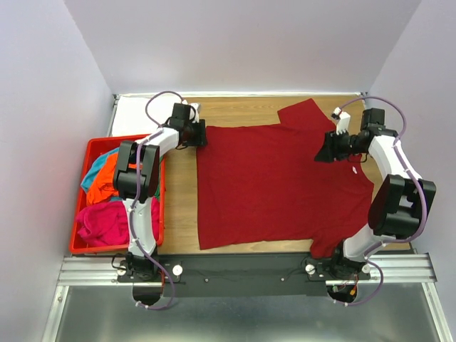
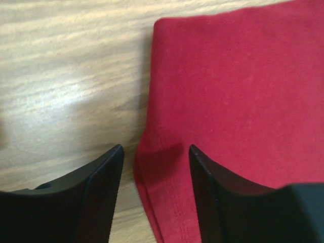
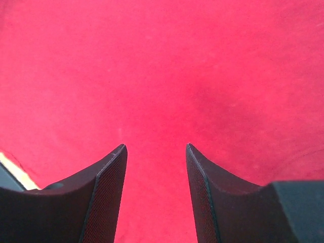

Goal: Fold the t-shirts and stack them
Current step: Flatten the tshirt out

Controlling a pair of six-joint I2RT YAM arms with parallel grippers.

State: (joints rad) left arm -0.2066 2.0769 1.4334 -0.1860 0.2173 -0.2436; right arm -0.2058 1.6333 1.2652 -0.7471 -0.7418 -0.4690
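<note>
Left wrist view: left gripper, parted and empty, straddles dark red cotton t-shirt hem edge; right wrist view: right gripper, parted, empty, hovers over shirt body.

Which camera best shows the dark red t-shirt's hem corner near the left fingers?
Left wrist: the dark red t-shirt's stitched hem and corner show close up by the open left fingers. Top external shows the whole shirt spread flat, with that corner small and far off. Right wrist shows only plain red cloth.
</note>
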